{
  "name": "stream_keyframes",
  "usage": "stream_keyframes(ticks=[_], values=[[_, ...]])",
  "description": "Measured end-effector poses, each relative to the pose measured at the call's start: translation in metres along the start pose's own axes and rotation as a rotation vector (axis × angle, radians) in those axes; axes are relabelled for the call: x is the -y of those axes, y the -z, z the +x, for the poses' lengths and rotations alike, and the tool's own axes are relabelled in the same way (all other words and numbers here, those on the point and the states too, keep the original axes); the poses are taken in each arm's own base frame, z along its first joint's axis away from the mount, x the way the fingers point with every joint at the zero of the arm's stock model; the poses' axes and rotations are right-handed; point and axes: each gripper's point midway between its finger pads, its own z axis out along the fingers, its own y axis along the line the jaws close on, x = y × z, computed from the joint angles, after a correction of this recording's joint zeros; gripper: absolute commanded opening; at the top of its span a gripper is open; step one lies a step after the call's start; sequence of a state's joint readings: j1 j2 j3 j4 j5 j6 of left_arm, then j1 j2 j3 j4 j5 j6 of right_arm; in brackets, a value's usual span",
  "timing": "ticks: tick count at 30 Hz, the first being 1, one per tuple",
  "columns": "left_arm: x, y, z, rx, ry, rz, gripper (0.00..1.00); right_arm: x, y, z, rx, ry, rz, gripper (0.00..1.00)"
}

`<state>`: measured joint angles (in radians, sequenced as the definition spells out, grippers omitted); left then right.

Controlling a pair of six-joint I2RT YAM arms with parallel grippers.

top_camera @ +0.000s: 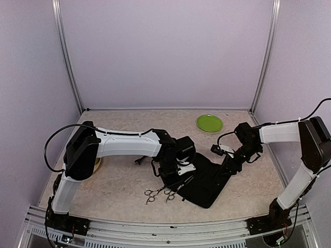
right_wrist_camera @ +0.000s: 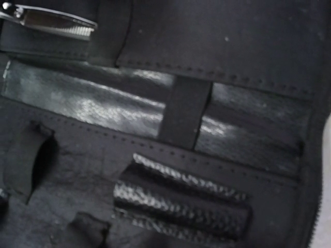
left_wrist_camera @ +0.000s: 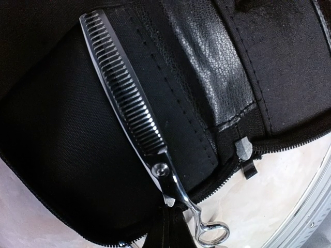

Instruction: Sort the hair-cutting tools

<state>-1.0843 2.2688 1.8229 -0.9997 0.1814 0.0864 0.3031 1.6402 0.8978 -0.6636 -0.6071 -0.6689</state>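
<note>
Thinning shears [left_wrist_camera: 129,103] (toothed blade, ring handles) lie slantwise on the open black case [top_camera: 209,183]. The blade rests on the lining alongside a stitched pocket [left_wrist_camera: 181,124], the pivot sits at the case's edge, and one ring handle [left_wrist_camera: 213,235] hangs out over the counter [top_camera: 119,181]. A second pr. of scissors [top_camera: 152,195] lies flat on the counter just beside the shears' rings, off the case.

L end effector [top_camera: 177,178] is closed, tips at the shears' shank near the pivot. Its wrist view doesn't settle whether it pinches the shank or only touches it. R end effector [top_camera: 229,165] sits at the case's right edge. Its fingers aren't in its own view, but it's part open; you can't tell whether it pins the case. That view shows the case interior: an elastic loop [right_wrist_camera: 31,160], a textured sleeve [right_wrist_camera: 181,199], and the shears' tip at top left.

Step in hand, prob.: seat the shears in the pocket. To do it well:
- (a) Confirm your hold before moving, since a thin steel shank slips & swivels easily.
- (b) Keep the blade low & parallel to the stitching, tip leading, so the teeth don't snag the fabric lip.
- (c) Use the R side to steady the case, else it may slide w/ the push.
- (d) Stop once the pivot meets the pocket mouth, then release straight up.
</note>
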Motion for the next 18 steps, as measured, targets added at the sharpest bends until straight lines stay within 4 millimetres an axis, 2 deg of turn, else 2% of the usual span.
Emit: stream_keyframes(ticks=[5,13,18], values=[[0.000,0.000,0.000,0.000,0.009,0.007,0.00,-0.003,0.001,-0.001,0.007,-0.004,-0.014,0.43],[-0.001,0.002,0.000,0.005,0.043,0.038,0.00,0.002,0.003,-0.005,0.008,-0.016,0.008,0.51],[-0.010,0.004,-0.004,0.017,0.077,0.054,0.00,0.014,0.015,-0.015,0.044,-0.032,0.051,0.57]])
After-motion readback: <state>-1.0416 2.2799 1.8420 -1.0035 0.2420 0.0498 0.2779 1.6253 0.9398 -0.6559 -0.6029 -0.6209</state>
